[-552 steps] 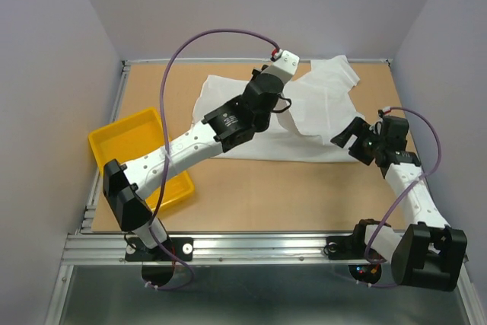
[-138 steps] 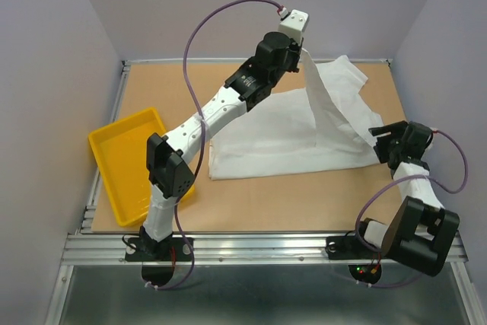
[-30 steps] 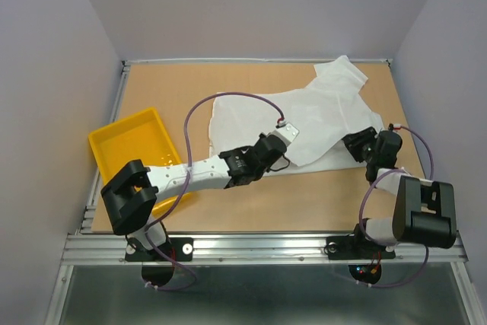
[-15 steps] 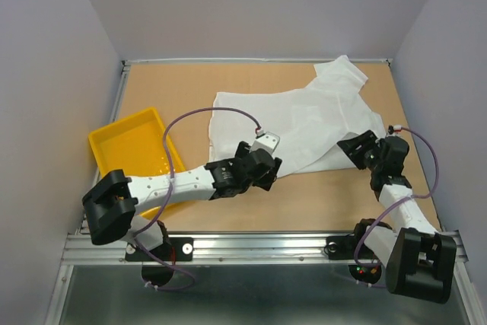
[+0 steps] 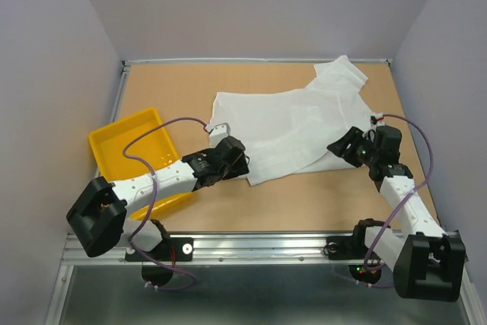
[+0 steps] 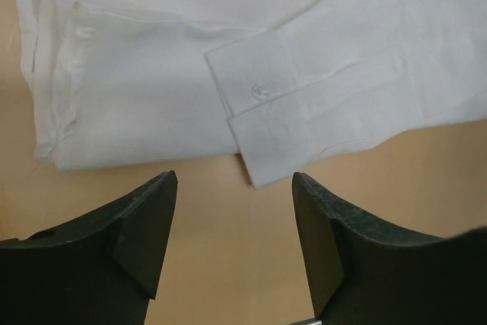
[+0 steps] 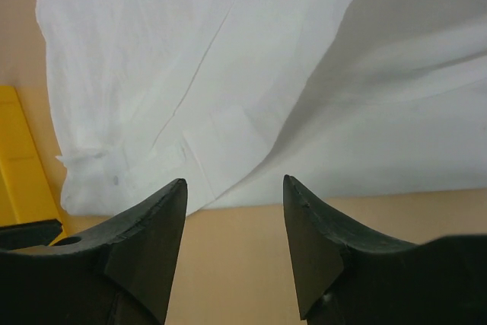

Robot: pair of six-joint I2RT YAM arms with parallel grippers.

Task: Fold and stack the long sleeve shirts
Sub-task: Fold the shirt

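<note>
One white long sleeve shirt (image 5: 297, 123) lies spread flat across the middle and right of the table, with a sleeve folded over its body. The buttoned cuff (image 6: 278, 116) rests on the shirt's near edge. My left gripper (image 5: 237, 159) is at the shirt's near left corner. It stands open over bare table just short of the cuff (image 6: 234, 180). My right gripper (image 5: 338, 146) hovers at the shirt's right edge. It too is open, with only table between its fingers (image 7: 234, 182), and the white shirt (image 7: 228, 58) lies ahead of it.
A yellow tray (image 5: 122, 146) sits at the left of the table, partly under my left arm. Its edge (image 7: 19, 165) shows in the right wrist view. Raised metal rails border the board, and purple cables loop above both arms.
My left gripper came down toward the near edge, opened and let go of the sleeve, leaving the cuff lying on the shirt. My right gripper shifted slightly left along the shirt's right edge.
</note>
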